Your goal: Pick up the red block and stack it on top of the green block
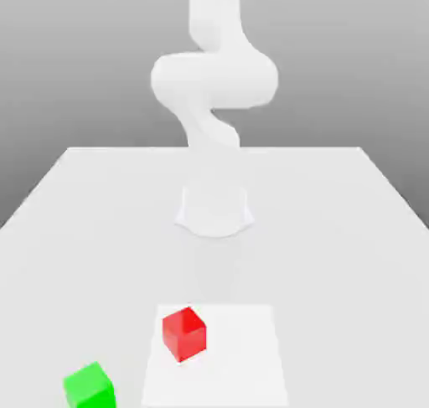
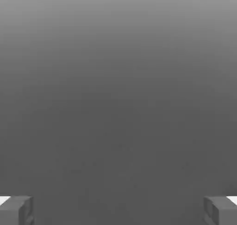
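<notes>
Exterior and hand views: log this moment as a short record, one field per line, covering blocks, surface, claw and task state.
red block: solid red cube, tilted, over the bright white square patch
green block: solid green cube, off the patch, toward the exterior view's left
surface: pale grey-white table
claw: grey two-finger claw, open, nothing between the fingers
stacking: not done; blocks apart

A pale, almost white worktop (image 1: 318, 230) spreads across the exterior view, its straight far edge running from side to side and its two side edges slanting outward toward the viewer. On its near part is a flat, brighter white square (image 1: 243, 356) with crisp edges, slightly wider at its near side. Beyond the worktop, a plain grey background (image 1: 335, 63) darkens downward.
</notes>
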